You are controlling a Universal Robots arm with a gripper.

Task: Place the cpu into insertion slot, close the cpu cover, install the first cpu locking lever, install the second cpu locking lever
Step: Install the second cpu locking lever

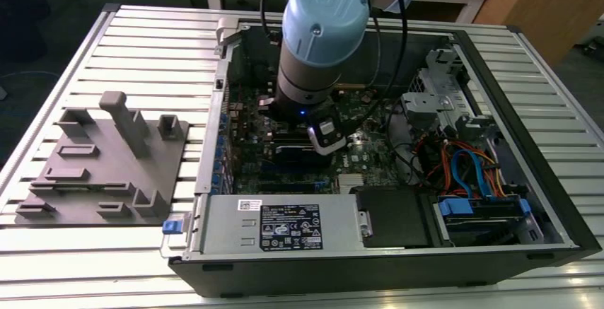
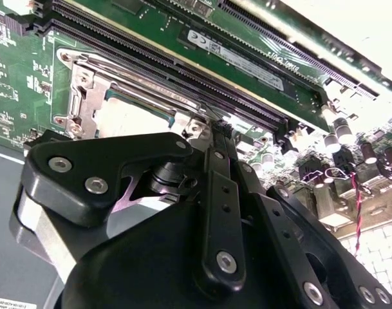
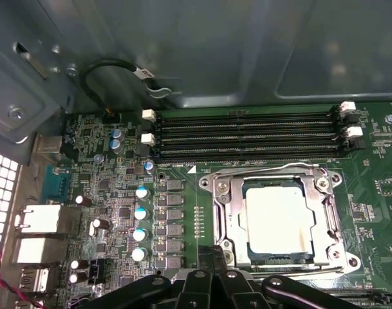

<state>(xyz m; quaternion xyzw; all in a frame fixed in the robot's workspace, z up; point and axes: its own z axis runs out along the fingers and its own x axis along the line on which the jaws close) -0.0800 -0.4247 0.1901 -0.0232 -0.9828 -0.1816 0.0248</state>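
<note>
First wrist view, cpu (image 3: 277,219) seated in insertion slot (image 3: 223,222), cpu cover (image 3: 329,212) down, gripper (image 3: 212,252) pinched together.

Grey fixture tray (image 1: 99,164), power supply (image 1: 274,225), memory slots (image 3: 244,135), perhaps drive cables (image 1: 467,167)

slatted table (image 1: 141,40), computer case (image 1: 397,259), grey fixture (image 1: 104,175)

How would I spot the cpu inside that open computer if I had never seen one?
Find the green motherboard in the open computer case, then the four long black memory slots running across it. Beside them sits a square socket with a silvery metal cover; the cpu is the flat, pale metal square showing through its window. The chips nearby are dark and far smaller.
</note>
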